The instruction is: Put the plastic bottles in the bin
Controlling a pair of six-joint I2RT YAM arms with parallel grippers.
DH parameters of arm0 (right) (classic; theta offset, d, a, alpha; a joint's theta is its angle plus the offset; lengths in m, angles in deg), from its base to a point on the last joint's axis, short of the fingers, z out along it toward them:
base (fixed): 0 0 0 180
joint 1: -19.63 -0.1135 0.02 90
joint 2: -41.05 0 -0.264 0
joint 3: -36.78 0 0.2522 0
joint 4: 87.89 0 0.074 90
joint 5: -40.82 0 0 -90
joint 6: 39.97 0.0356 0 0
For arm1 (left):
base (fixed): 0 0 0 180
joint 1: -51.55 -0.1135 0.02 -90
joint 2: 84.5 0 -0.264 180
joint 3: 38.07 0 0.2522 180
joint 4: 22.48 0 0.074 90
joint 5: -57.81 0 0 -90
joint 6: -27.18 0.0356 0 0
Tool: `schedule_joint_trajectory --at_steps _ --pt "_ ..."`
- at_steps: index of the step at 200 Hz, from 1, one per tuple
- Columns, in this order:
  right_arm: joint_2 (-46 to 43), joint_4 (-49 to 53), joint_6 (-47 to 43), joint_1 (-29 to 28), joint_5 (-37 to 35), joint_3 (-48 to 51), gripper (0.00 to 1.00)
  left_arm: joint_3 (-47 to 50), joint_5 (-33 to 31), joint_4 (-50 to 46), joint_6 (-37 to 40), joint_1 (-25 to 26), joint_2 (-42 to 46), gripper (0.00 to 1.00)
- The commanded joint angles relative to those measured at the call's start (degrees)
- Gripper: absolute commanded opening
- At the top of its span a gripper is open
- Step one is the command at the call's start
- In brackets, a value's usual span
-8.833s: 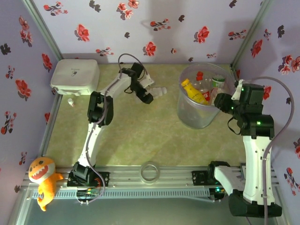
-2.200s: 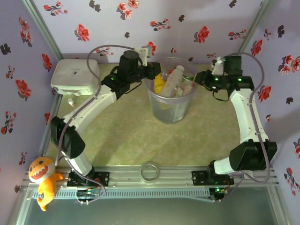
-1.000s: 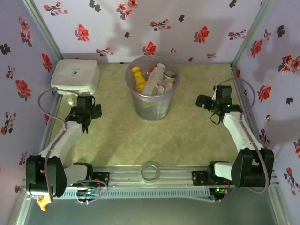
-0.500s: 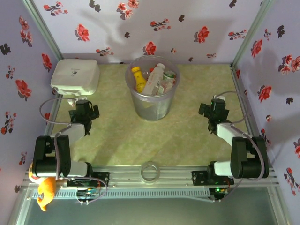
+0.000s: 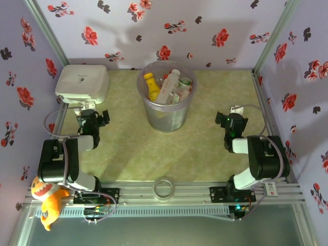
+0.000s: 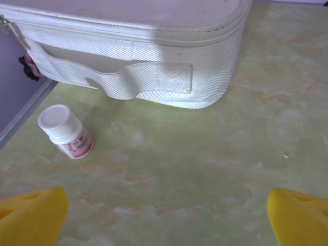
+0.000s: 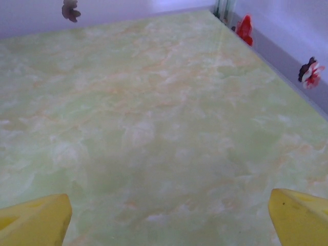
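Observation:
The bin [image 5: 167, 119], a round translucent bucket, stands at the back middle of the table. Inside it lie several plastic bottles, among them a yellow one [image 5: 150, 87] and a clear one with a white cap [image 5: 168, 86]. One small bottle [image 6: 66, 131] with a white cap and a pink-red label stands upright on the table, just in front of the white box and ahead-left of my left gripper [image 6: 164, 225]. That gripper [image 5: 93, 118] is open and holds nothing, low at the left side. My right gripper [image 5: 230, 123] [image 7: 166, 220] is open over bare table at the right.
A white rounded box [image 5: 82, 83] [image 6: 133, 46] sits in the back left corner. A clear tape ring [image 5: 164, 187] lies on the front rail, and an orange toy [image 5: 46, 197] sits at the front left. Flowered walls close three sides.
Both arms have drawn back from the bin and folded down low at the table's sides. The bin was shifted left to the back middle earlier; over the last second it has stayed put.

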Motion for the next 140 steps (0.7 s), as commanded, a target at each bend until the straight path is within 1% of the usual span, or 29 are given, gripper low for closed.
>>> schedule_joint_trajectory --at_steps 1,7,16,26,46,140 --pt "0.2 -7.65 -1.38 -0.73 -2.03 1.12 0.99 2.78 2.51 8.95 1.67 -0.38 -1.03 1.0" --pt "-0.01 -6.17 -1.24 -0.73 -1.9 0.78 0.99 3.72 3.22 11.42 1.97 -0.37 -1.98 1.0" --pt "0.53 -7.03 -1.3 -0.73 -1.93 0.82 0.99 4.51 4.81 13.9 3.01 -0.32 -3.18 1.0" --pt "0.93 -7.73 -1.41 -0.73 -2.24 0.67 0.99 4.4 4.94 13.24 2.98 -0.23 -2.94 1.0" --pt "0.44 -5.18 -0.46 -0.57 -2.91 -0.2 0.99 4.39 4.86 13.55 3.07 -0.23 -3.09 1.0" --pt "0.53 -5.0 -0.09 -0.12 -2.25 -0.32 0.99 4.4 4.71 13.46 3.1 -0.12 -2.99 1.0"
